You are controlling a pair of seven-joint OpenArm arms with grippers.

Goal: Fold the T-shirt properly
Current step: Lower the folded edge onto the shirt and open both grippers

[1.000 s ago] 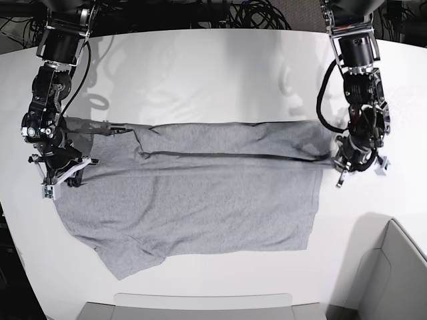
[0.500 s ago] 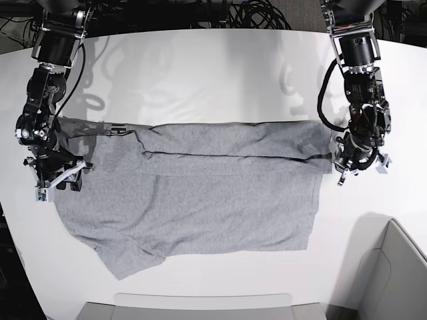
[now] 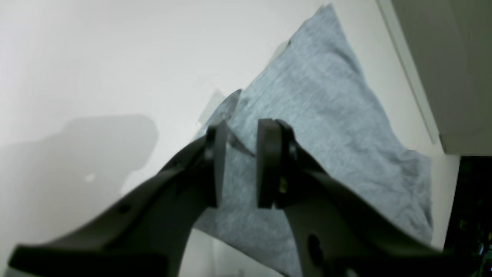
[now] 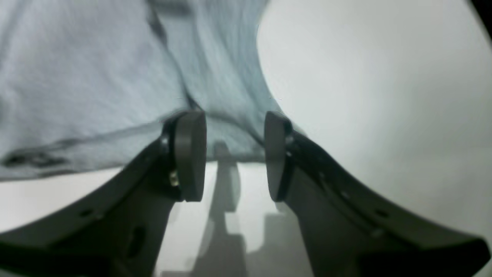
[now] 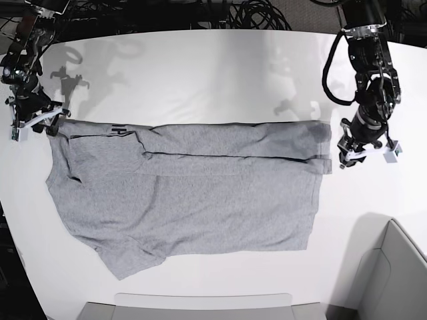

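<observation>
The heather-grey T-shirt (image 5: 200, 193) lies flat on the white table (image 5: 200, 73), its top part folded down along a long crease. A small black mark (image 5: 118, 130) shows near its upper left edge. My left gripper (image 5: 365, 152) hovers just off the shirt's right edge. In the left wrist view it (image 3: 238, 165) is open by a narrow gap and empty, with the shirt (image 3: 326, 115) beyond. My right gripper (image 5: 37, 123) is just off the shirt's upper left corner. In the right wrist view it (image 4: 234, 154) is open and empty above the shirt's edge (image 4: 77, 77).
A grey bin (image 5: 393, 280) stands at the front right and also shows in the left wrist view (image 3: 442, 57). A grey tray edge (image 5: 200, 307) lies along the front. Black cables (image 5: 247, 13) run behind the table.
My right gripper has moved away from the shirt's left edge toward the back left. My left gripper has drawn slightly right of the shirt. The shirt's upper left corner now lies spread flat.
</observation>
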